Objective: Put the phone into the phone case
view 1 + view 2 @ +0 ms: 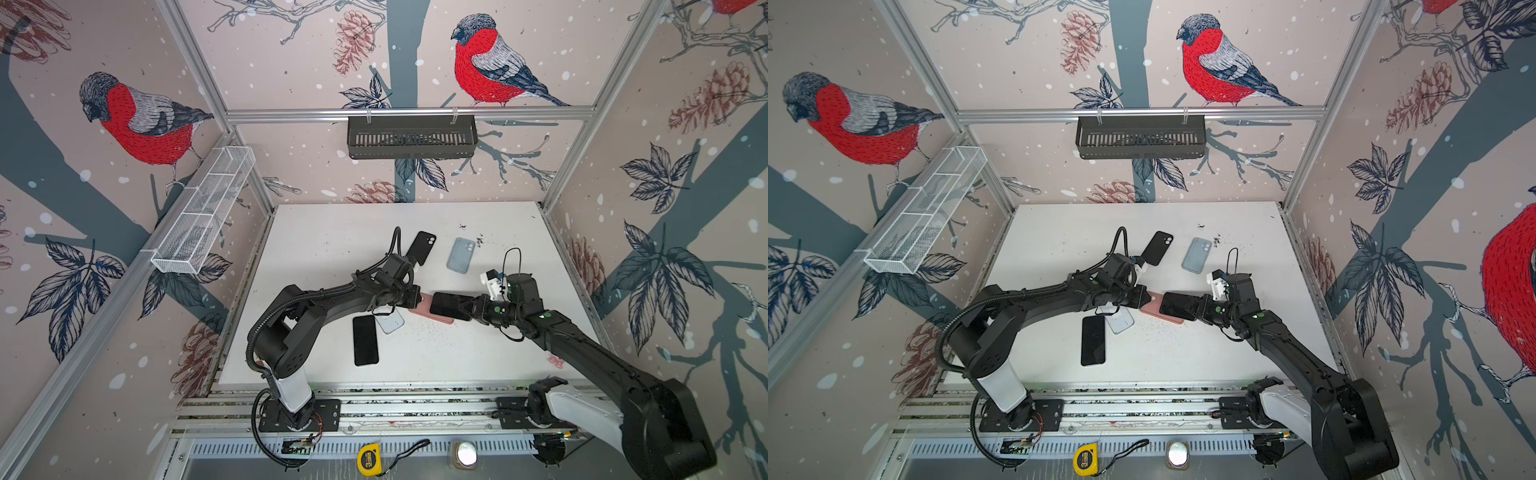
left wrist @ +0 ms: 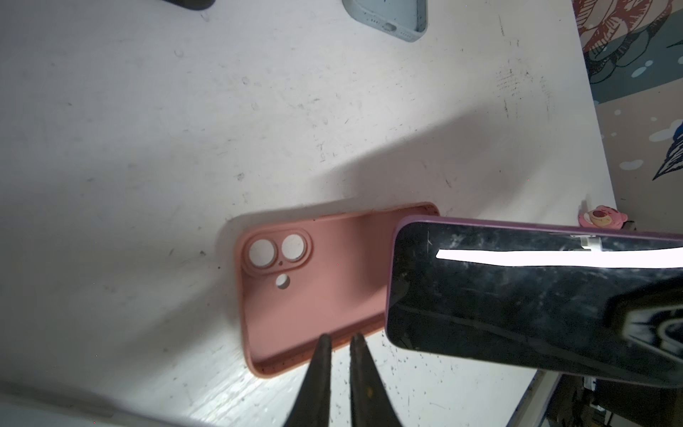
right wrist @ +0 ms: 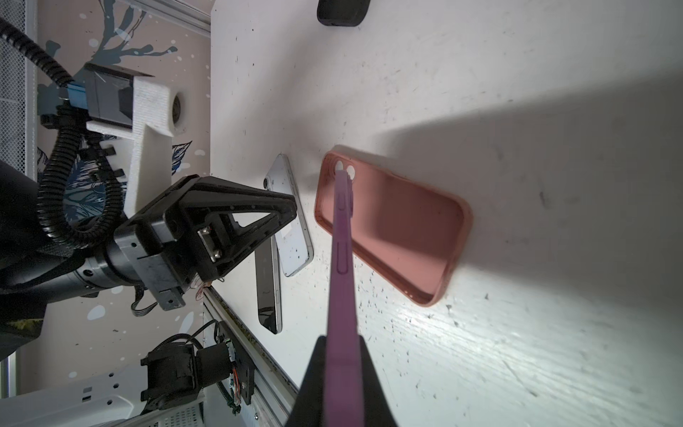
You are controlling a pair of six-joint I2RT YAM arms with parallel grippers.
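Phone (image 2: 517, 295), purple-edged, was clamped by one end in the right end effector (image 3: 342, 349), screen up & approx. level, hovering over one end of the pink case (image 2: 314, 295). Case lay open-side up on the surface (image 1: 332, 249), camera cutouts at the uncovered end, prob. so the phone could be lowered straight in. Left end effector (image 2: 340, 338) was moving above the surface by the case's camera-cutout end, jaws nearly together w/ a slim gap. They weren't pinching the wall; likely there to brace the case vs. sliding.
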